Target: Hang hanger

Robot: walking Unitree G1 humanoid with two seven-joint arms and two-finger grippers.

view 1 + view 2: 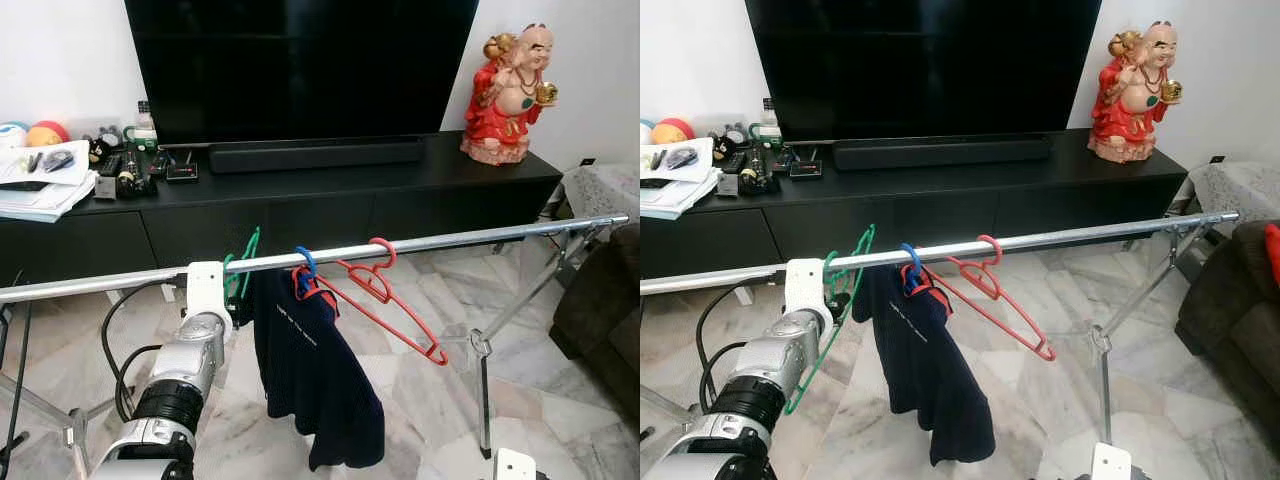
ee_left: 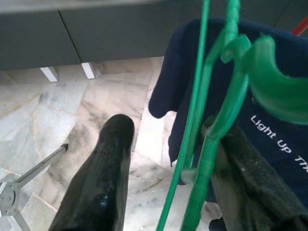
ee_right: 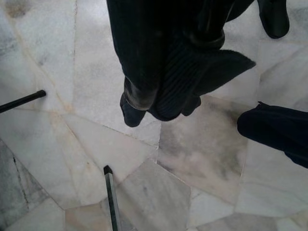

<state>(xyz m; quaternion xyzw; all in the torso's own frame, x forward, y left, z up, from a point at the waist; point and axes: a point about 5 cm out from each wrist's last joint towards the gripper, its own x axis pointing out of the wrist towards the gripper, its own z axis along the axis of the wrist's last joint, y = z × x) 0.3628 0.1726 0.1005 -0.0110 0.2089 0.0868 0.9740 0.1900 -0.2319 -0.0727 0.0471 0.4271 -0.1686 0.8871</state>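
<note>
Your left gripper (image 2: pixel 163 178) is up at the rail (image 1: pixel 1060 238), jaws parted around the green hanger (image 2: pixel 202 144). Your right gripper (image 3: pixel 159 103) hangs over the floor, jaws closed on a dark cloth.

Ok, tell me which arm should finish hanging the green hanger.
Left. The left gripper is up at the rail, its open fingers around the green hanger, whose hook is at the rail. The right gripper hangs low over the floor.
</note>
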